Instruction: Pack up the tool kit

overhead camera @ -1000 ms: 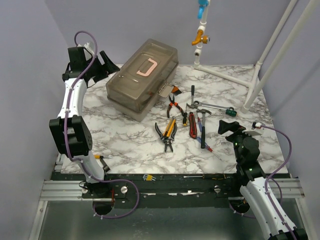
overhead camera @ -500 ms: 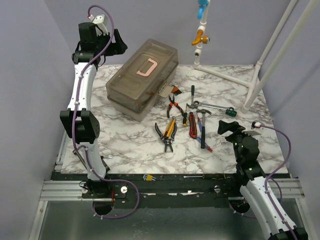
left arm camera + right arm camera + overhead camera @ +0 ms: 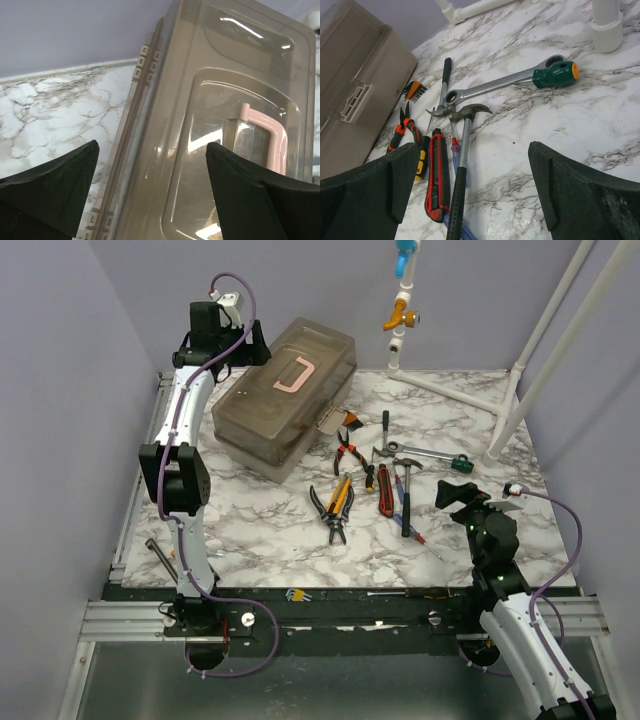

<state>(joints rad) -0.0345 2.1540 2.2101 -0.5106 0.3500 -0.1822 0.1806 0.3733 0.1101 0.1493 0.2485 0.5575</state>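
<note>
The closed translucent grey-brown toolbox (image 3: pixel 285 405) with its pink lid handle (image 3: pixel 295 375) stands at the back left of the marble table. My left gripper (image 3: pixel 250 343) is open and empty, hovering over the box's far left edge; the left wrist view shows the lid's hinged edge (image 3: pixel 270 132) between the open fingers of the left gripper (image 3: pixel 151 150). Pliers (image 3: pixel 333 505), red knife (image 3: pixel 384 490), hammer (image 3: pixel 404 490) and wrench (image 3: pixel 420 452) lie loose to the right of the box. My right gripper (image 3: pixel 462 495) is open and empty just right of the hammer (image 3: pixel 462 150) and knife (image 3: pixel 437 175).
A white pipe frame (image 3: pixel 520 370) stands at the back right, and a hanging pipe with an orange valve (image 3: pixel 400 312) is above the table's back. Small orange pliers (image 3: pixel 350 453) and a screwdriver (image 3: pixel 385 425) lie by the box's latch. Hex keys (image 3: pixel 297 594) rest on the near rail.
My left arm has swung from the far left wall rightward to the toolbox's far left edge. The right arm and the tools have not moved.
</note>
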